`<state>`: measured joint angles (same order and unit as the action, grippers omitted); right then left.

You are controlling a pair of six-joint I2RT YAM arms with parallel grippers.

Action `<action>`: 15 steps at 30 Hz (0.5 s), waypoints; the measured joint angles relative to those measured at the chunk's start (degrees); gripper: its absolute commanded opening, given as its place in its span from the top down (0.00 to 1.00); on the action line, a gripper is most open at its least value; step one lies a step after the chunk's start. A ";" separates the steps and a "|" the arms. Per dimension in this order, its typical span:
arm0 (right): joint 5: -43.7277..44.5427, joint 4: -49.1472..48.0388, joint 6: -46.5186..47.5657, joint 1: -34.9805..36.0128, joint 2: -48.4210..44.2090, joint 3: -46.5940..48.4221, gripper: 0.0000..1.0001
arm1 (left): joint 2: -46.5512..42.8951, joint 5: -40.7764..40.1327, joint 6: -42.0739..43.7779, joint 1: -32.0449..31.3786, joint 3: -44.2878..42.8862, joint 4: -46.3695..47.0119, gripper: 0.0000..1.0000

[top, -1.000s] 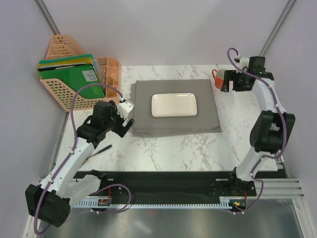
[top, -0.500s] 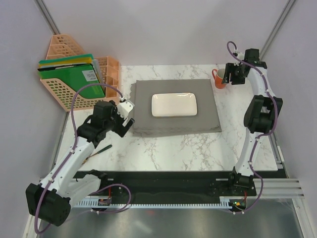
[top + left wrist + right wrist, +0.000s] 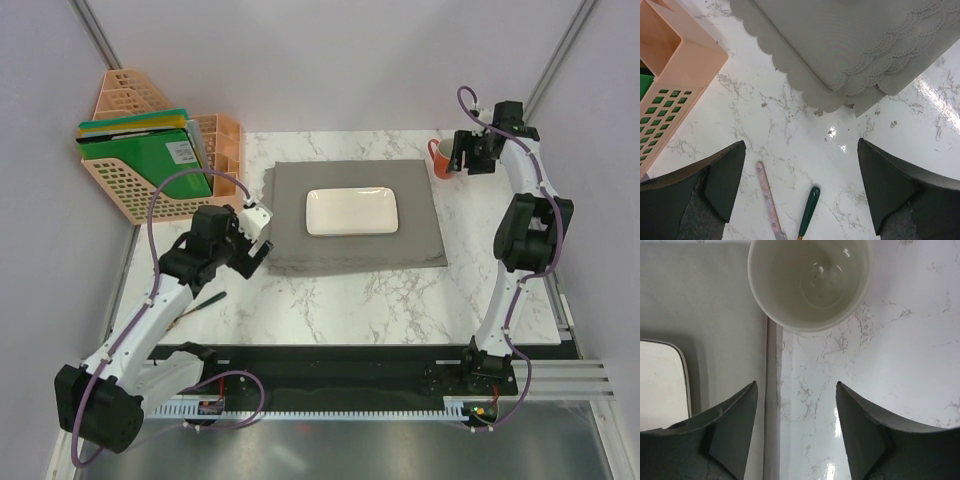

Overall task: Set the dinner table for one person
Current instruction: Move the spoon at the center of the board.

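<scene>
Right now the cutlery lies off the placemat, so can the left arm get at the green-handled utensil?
Probably yes: the green-handled utensil lies uncovered on the dinner table near the open left gripper, with only a pink-handled utensil beside it.

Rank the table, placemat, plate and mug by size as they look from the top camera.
Largest to smallest:
1. table
2. placemat
3. plate
4. mug
No two look alike in size.

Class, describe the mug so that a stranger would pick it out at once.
Find the grey placemat on the marble table. At its far right corner stands the mug. It is the only round thing there, orange outside and white inside.
</scene>
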<state>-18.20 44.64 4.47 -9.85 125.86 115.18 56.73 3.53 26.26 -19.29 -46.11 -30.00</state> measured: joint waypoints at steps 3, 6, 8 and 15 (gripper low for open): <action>0.04 0.02 0.22 0.11 -2.14 -1.44 0.18 | -0.11 0.02 0.00 0.00 0.57 -0.02 0.01; -0.26 -0.33 0.76 0.15 -3.56 -2.05 0.16 | -0.09 0.02 0.00 0.00 0.61 0.00 0.01; -1.29 -0.70 0.96 0.26 -4.46 -3.23 0.17 | -0.09 0.02 -0.02 0.00 0.63 0.00 0.01; -2.99 -1.22 3.56 2.40 -11.87 -16.74 0.64 | 0.20 0.07 -0.02 0.00 0.63 0.09 0.01</action>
<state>-21.19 43.42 8.03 -7.44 113.99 98.43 56.93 3.60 26.24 -19.29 -45.47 -29.91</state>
